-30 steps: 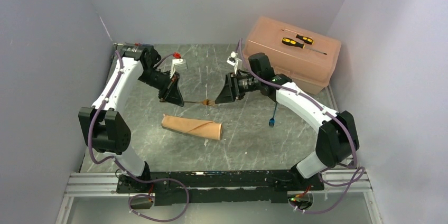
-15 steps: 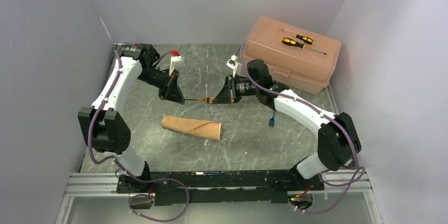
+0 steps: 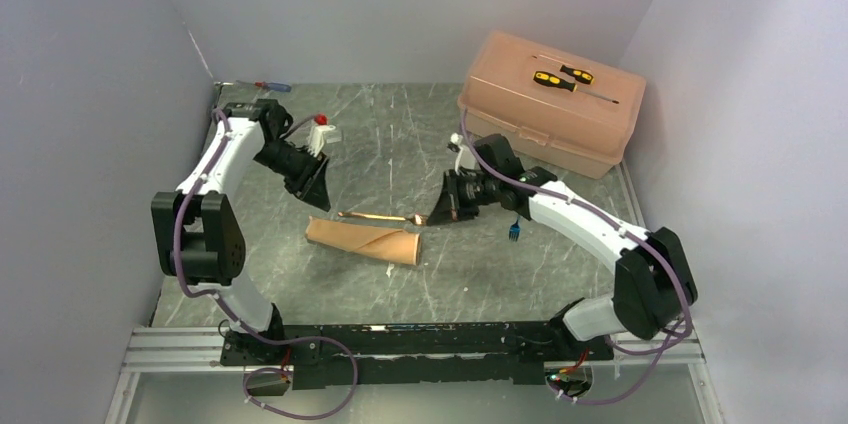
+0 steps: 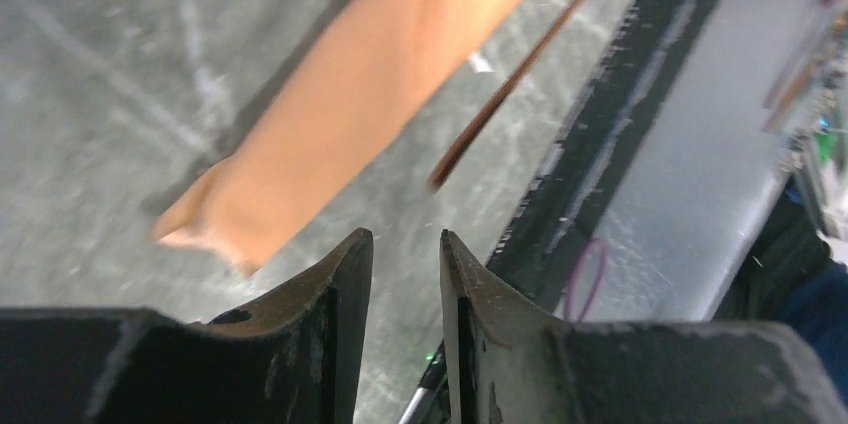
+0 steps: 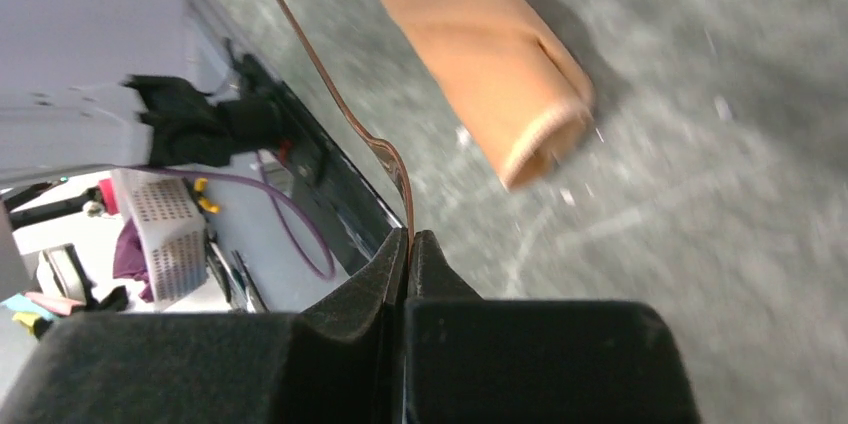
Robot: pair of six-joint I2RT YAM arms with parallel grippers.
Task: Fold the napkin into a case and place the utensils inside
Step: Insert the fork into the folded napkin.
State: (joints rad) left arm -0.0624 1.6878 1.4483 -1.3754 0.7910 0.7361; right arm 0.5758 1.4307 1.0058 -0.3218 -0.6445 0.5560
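Pinches the gold fork (image 3: 380, 216) by one end in the closed right gripper (image 3: 437, 216) at 3 o'clock of the case (image 3: 362, 241), shaft level along its 12 o'clock edge, likely lining up for insertion, with left gripper (image 3: 318, 199) parted, empty, at 10 o'clock.

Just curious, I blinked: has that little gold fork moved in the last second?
Yes. The fork has dropped nearer the folded napkin, carried by the right gripper alone.
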